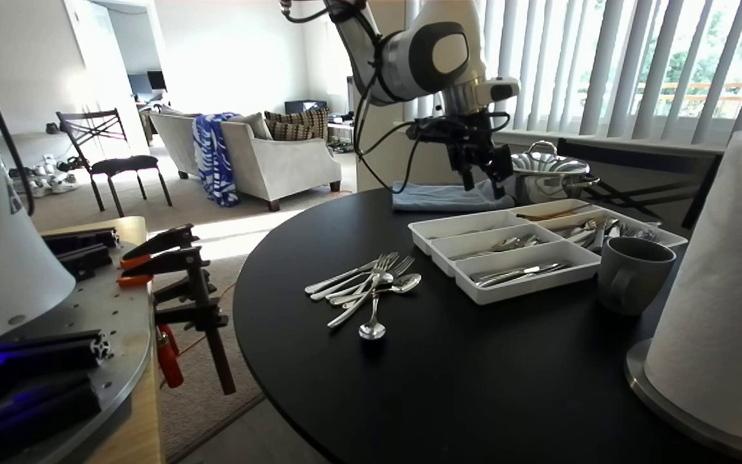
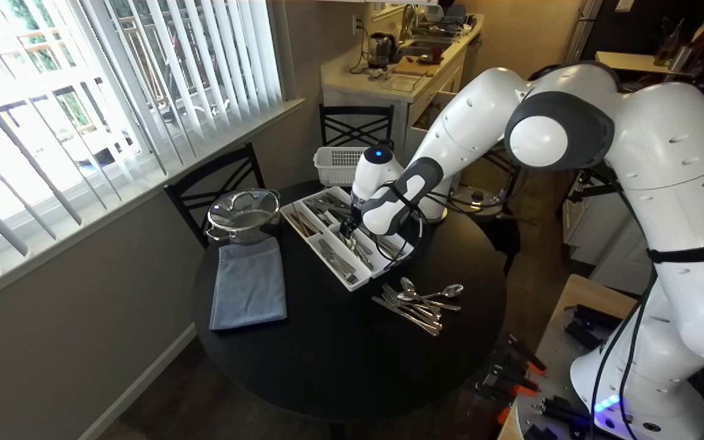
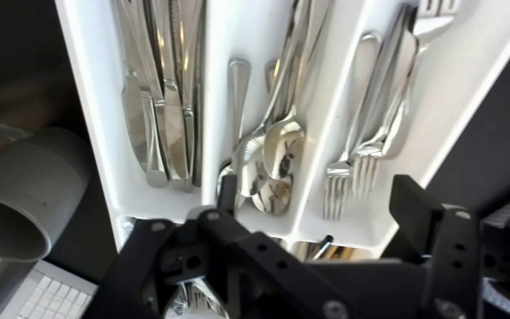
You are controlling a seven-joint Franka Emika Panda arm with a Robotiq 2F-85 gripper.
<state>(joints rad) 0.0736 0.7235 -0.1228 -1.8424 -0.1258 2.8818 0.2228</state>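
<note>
My gripper (image 3: 317, 195) stands open above a white cutlery tray (image 1: 525, 288), with nothing held between its fingers. In the wrist view, one fingertip overlaps the compartment of spoons (image 3: 283, 150). The opposite one is over the tray's outer edge, past the forks (image 3: 337, 195). Knives (image 3: 173, 133) lie in the compartment on the far left. Both exterior views show the gripper pointing down at the tray; in an exterior view the arm partly hides the gripper (image 2: 348, 229). A loose pile of forks and spoons (image 1: 374, 283) lies on the black table beside the tray.
A grey mug (image 1: 635, 277) stands close to the tray, near a paper towel roll (image 1: 719, 290). A lidded metal pot (image 2: 245, 214) and a folded blue cloth (image 2: 248, 284) are on the table. A white basket (image 2: 340, 165) sits behind the tray.
</note>
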